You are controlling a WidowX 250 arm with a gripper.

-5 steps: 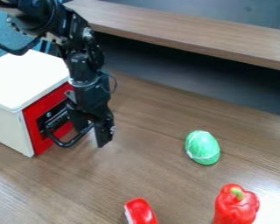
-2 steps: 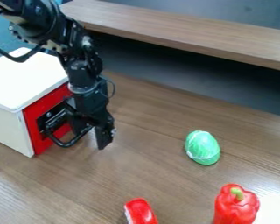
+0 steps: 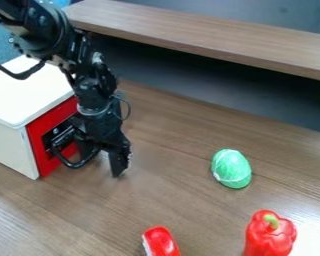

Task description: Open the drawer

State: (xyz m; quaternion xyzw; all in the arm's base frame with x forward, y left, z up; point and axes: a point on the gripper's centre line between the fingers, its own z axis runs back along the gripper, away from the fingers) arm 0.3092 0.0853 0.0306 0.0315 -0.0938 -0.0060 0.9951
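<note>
Where the white box stands on the bench, its red drawer is closed. The gripper hangs at the black handle, its jaws spread; whether they touch it, I cannot tell. Well apart lie a green toy, a red pepper and a red object.

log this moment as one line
drawer shut | gripper open, at black handle | green object, red pepper on table
</note>
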